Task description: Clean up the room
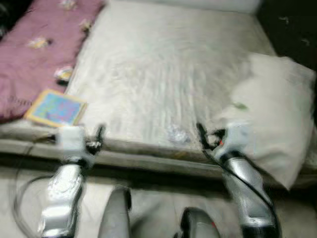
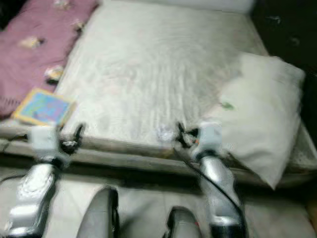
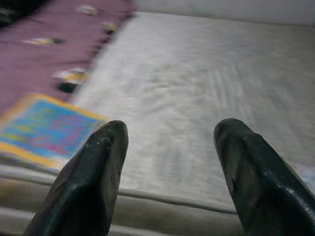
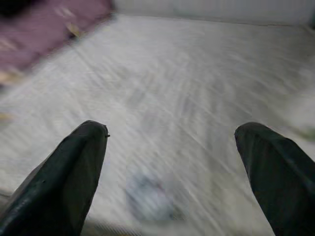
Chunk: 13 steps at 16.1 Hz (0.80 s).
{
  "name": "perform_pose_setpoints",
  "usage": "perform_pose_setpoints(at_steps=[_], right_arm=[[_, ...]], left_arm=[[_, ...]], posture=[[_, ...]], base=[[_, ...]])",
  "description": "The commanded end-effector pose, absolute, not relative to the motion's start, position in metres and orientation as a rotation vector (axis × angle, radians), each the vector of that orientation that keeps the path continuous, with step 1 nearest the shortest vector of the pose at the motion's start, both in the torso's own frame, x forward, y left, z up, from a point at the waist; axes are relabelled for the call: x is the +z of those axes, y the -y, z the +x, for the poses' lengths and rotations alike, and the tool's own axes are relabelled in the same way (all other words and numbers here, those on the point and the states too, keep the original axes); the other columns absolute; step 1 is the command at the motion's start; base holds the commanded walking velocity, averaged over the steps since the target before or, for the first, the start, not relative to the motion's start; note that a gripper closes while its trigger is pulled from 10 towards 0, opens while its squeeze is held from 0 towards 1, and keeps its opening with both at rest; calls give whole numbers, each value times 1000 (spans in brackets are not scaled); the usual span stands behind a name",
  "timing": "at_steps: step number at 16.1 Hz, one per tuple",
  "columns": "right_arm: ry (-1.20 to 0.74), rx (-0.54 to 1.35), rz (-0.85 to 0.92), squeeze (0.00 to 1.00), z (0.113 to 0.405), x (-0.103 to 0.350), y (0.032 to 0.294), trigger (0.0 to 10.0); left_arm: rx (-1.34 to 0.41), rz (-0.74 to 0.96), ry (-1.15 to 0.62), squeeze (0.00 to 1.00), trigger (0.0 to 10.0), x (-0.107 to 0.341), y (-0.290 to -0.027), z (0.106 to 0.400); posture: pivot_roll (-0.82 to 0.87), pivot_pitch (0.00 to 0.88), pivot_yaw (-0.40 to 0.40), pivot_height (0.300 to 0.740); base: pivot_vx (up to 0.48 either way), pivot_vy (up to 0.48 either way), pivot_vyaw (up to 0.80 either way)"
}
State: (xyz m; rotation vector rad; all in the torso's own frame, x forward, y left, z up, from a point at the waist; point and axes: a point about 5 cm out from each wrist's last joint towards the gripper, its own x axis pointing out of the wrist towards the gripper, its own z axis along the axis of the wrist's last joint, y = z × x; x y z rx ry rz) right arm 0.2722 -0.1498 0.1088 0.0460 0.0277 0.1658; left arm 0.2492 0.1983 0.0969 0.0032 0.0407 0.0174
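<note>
A white bed (image 1: 163, 69) lies before me, the picture blurred. A small crumpled white wad (image 1: 177, 134) rests near the bed's front edge, also seen as a pale blur (image 4: 147, 199). My right gripper (image 1: 202, 134) is open just right of the wad, at the bed's edge, its fingers (image 4: 74, 172) apart with nothing between them. My left gripper (image 1: 99, 136) is open at the front edge further left, its fingers (image 3: 93, 172) spread. A colourful book (image 1: 55, 107) with a yellow border lies on the bed's left front corner, next to the left gripper, and appears as the book (image 3: 44, 130).
A purple blanket (image 1: 34, 54) with small patterns covers the left side. A white pillow (image 1: 275, 114) hangs over the bed's right front corner. A small dark and yellow figure is printed at the blanket's edge. A cable (image 1: 20, 193) loops beside my left arm at lower left.
</note>
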Motion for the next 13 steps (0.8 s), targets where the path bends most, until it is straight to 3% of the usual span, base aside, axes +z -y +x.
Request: perform_pose_setpoints(at_steps=[1,5,11,13], right_arm=[[-54,117,29,0,267,104,165,10000],[-62,111,30,0,267,102,166,10000],[-87,107,17,0,266,98,167,10000],[-70,111,25,0,265,100,167,10000]], left_arm=[[-22,-17,-29,0,10000,99,-186,252],[-23,-17,-33,0,10000,98,-186,251],[-23,-12,-55,0,10000,95,-184,250],[-23,-10,-60,0,10000,93,-184,249]], posture=[[8,127,-42,646],[8,127,-42,646],[15,121,-45,646],[17,118,-48,621]], base=[[341,0,0],[342,0,0],[0,0,0],[0,0,0]])
